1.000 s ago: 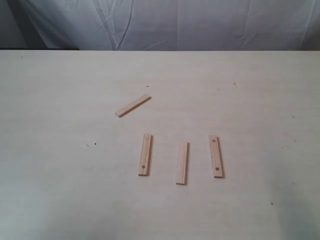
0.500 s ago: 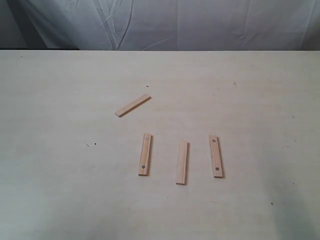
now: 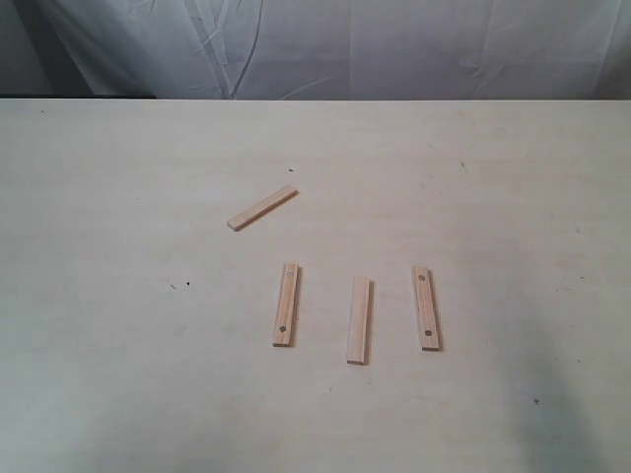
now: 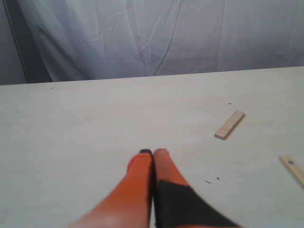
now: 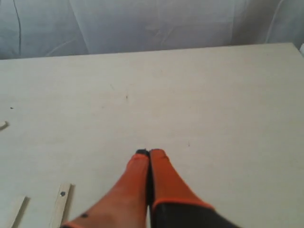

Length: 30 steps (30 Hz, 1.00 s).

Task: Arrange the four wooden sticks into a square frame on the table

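four wooden sticks (image 3: 359, 320) are lying flat on the table (image 3: 118, 374), each one apart from the others. three of them are sitting in a row toward the near side, running roughly near to far and roughly parallel. the left stick (image 3: 286, 304) is showing a small dark hole at its near end. the middle stick (image 3: 359, 321) is lying plain between the other two. the right stick (image 3: 426, 308) is showing a dark hole near each end. the angled stick (image 3: 262, 208) is resting farther back and to the left of the row, slanting with its right end farther away. a wrinkled white cloth (image 3: 345, 49) is hanging behind the far edge of the table.

the left gripper (image 4: 152, 152) is hovering over bare tabletop with its orange fingers pressing together and gripping nothing; the angled stick is lying well off to one side of it. the right gripper (image 5: 149, 152) is likewise hanging above the table with its fingers closed against each other and nothing between them, with two sticks showing off to its side.
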### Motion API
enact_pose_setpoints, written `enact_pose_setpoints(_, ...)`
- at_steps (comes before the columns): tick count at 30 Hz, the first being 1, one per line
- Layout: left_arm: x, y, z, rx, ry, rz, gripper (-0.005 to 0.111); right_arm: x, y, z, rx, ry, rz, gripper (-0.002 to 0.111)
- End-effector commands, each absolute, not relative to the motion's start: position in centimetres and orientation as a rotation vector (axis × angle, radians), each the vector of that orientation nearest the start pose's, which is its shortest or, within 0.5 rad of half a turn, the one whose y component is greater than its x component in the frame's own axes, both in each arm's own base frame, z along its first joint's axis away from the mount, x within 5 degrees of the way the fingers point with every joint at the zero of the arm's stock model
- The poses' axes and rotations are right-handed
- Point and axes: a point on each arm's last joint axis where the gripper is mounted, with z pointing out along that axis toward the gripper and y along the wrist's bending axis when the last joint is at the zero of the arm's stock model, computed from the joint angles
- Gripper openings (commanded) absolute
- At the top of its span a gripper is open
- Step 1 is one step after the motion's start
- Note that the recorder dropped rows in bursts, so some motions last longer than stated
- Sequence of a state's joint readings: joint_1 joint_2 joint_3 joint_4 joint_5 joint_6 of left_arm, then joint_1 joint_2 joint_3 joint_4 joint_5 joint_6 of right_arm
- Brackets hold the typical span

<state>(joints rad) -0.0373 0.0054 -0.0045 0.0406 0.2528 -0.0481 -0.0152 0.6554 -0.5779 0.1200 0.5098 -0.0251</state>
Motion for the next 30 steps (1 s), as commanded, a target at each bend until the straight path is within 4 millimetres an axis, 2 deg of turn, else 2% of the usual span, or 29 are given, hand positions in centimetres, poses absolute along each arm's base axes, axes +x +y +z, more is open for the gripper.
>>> enact_pose_setpoints(1,5.5,-0.1,19.1,0.022,1.723,-0.028,0.000,15.7,0.7,28.5,0.154,2.232,0.208,-0.001)
enact_pose_setpoints(4,5.5,-0.1,19.1,0.022,1.723,-0.028,0.000,18.3,1.4,25.2,0.191,2.464,0.276,-0.001)
enact_pose_setpoints(5,5.5,-0.1,19.1,0.022,1.723,-0.028,0.000,18.8,1.7,24.6,0.178,2.503,0.281,-0.001)
enact_pose_setpoints(6,5.5,-0.1,19.1,0.022,1.723,-0.028,0.000,19.9,2.8,24.0,0.141,2.559,0.313,-0.001)
enact_pose_setpoints(10,5.5,-0.1,19.1,0.022,1.723,-0.028,0.000,23.1,7.6,23.3,0.016,2.669,0.349,-0.001)
enact_pose_setpoints(14,5.5,-0.1,19.1,0.022,1.723,-0.028,0.000,25.7,12.4,21.7,-0.093,2.781,0.218,-0.001)
enact_pose_setpoints(15,5.5,-0.1,19.1,0.022,1.723,-0.028,0.000,26.4,13.6,21.2,-0.076,2.811,0.194,-0.001)
enact_pose_setpoints(19,5.5,-0.1,19.1,0.022,1.723,-0.028,0.000,27.6,16.3,20.2,-0.076,2.860,0.181,-0.001)
enact_pose_setpoints(22,5.5,-0.1,19.1,0.022,1.723,-0.028,0.000,28.1,17.4,18.7,-0.024,2.910,0.155,-0.001)
enact_pose_setpoints(26,5.5,-0.1,19.1,0.022,1.723,-0.028,0.000,28.4,17.5,16.9,0.088,2.964,0.116,-0.001)
enact_pose_setpoints(30,5.5,-0.1,19.1,0.022,1.723,-0.028,0.000,28.6,17.5,15.5,0.114,2.998,0.086,0.002)
